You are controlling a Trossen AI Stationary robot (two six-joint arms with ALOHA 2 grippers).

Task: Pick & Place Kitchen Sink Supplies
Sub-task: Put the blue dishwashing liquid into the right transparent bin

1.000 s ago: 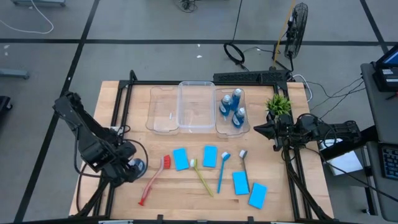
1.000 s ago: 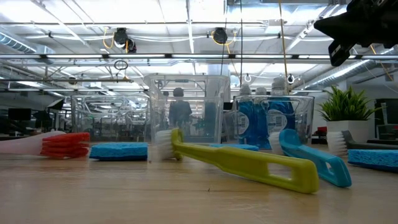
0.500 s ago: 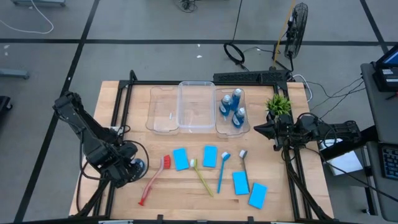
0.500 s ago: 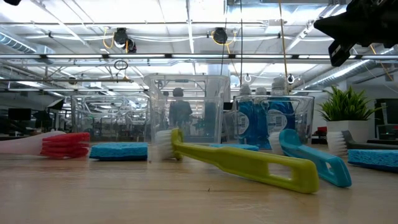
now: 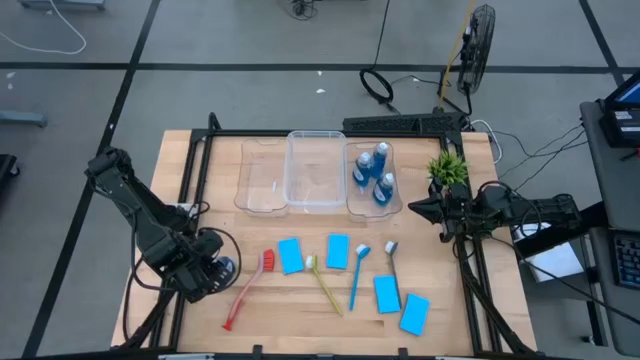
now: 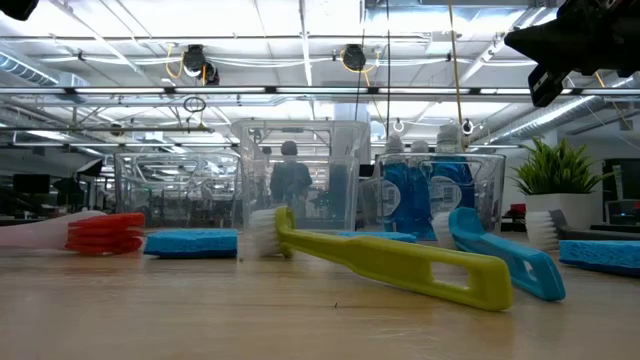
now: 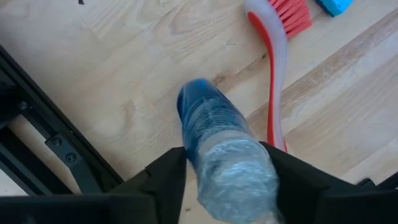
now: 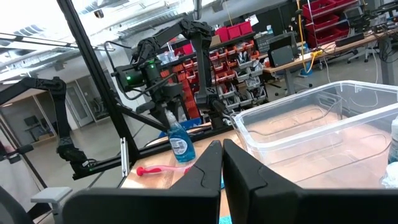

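Four light-blue sponges (image 5: 291, 255) lie on the wooden tabletop (image 5: 180, 170) among four brushes: red (image 5: 246, 290), yellow-green (image 5: 324, 285), blue (image 5: 356, 276) and grey (image 5: 391, 262). Three clear bins (image 5: 316, 172) sit toward twelve o'clock, the rightmost holding three blue bottles (image 5: 376, 174); a potted plant (image 5: 447, 168) stands at about two o'clock. At eight o'clock the left end effector (image 5: 213, 272) has its fingers (image 7: 163, 180) against both sides of a fourth blue bottle (image 7: 225, 162) (standing upright, as the right wrist view shows). The right end effector (image 8: 221, 162), fully closed and empty, hangs near three o'clock. Only the low view shows a person (image 6: 290, 180) in the workshop behind.
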